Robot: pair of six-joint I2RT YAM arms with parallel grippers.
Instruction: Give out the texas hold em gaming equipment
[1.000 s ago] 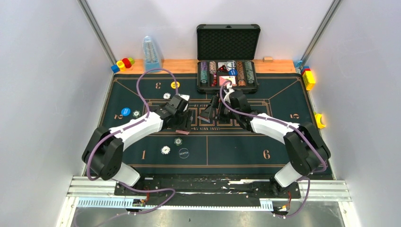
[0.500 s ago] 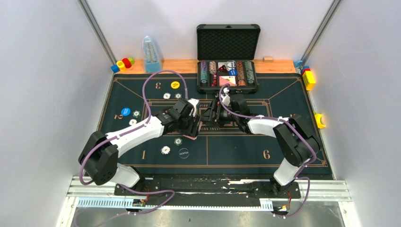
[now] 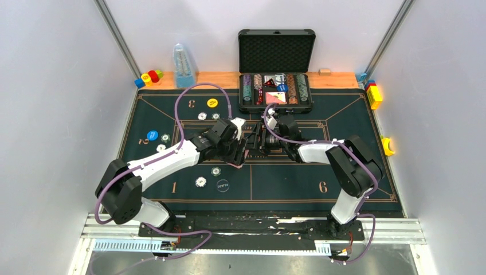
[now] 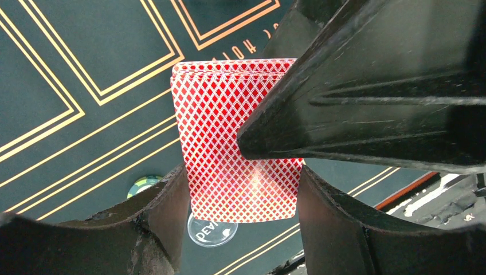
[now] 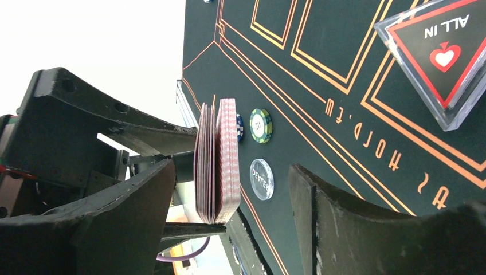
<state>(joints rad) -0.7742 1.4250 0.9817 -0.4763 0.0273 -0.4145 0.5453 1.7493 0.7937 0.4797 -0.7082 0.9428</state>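
My left gripper (image 3: 238, 151) is shut on a deck of red-backed cards (image 4: 235, 154), gripping its side edges above the green felt mat (image 3: 344, 172). My right gripper (image 3: 255, 142) is open and straddles the deck, seen edge-on in the right wrist view (image 5: 218, 163). One right finger (image 4: 367, 86) crosses the deck's face. A clear dealer button (image 4: 211, 229) lies on the mat below, also in the top view (image 3: 223, 185). Green-and-white chips (image 3: 215, 171) (image 3: 200, 181) lie nearby; others sit at seats 2 and 3 with a blue disc (image 3: 152, 136) and a yellow disc (image 3: 212, 103).
An open black case (image 3: 276, 52) with chip rows and cards stands at the back centre. A triangular "all in" marker (image 5: 441, 57) lies on the mat. A clear blue bottle (image 3: 183, 66) and toy blocks (image 3: 149, 77) (image 3: 374, 94) (image 3: 388, 145) sit off the mat.
My left arm carried the deck rightward to the mat's centre. My right gripper swung left to meet it and now has its open jaws around the deck.
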